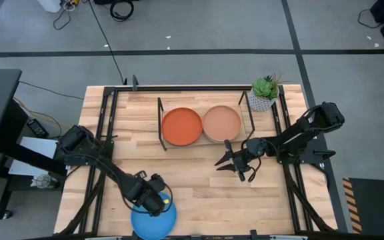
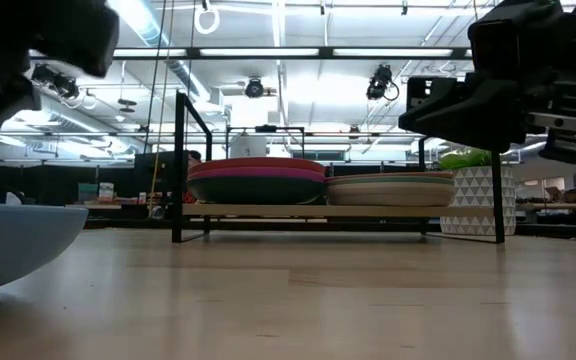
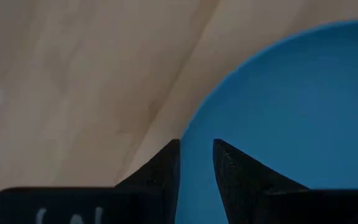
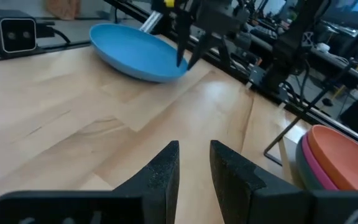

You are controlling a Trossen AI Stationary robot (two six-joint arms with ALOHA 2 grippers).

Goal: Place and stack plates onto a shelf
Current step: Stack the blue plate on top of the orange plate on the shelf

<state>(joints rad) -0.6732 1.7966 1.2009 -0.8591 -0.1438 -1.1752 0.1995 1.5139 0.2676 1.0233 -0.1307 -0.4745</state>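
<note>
A blue plate (image 1: 153, 225) rests on its underside near the table's front edge, left of the middle. My left gripper (image 3: 196, 146) points down at the plate's far rim (image 3: 188, 134), open. One finger stands over the inside and one outside, and no touch shows. The shelf (image 1: 160, 127) at the table's far middle holds two stacks of plates, one topped orange (image 1: 181, 127) and one topped peach (image 1: 222, 123). My right gripper (image 1: 231, 167) hovers open in front of the shelf, nothing between its fingers (image 4: 166, 165).
A potted plant (image 1: 264, 93) in a white patterned pot stands at the shelf's far right corner. A black frame (image 1: 105, 133) runs along the table's edges. Bare wood (image 1: 192, 193) lies between the blue plate and the shelf.
</note>
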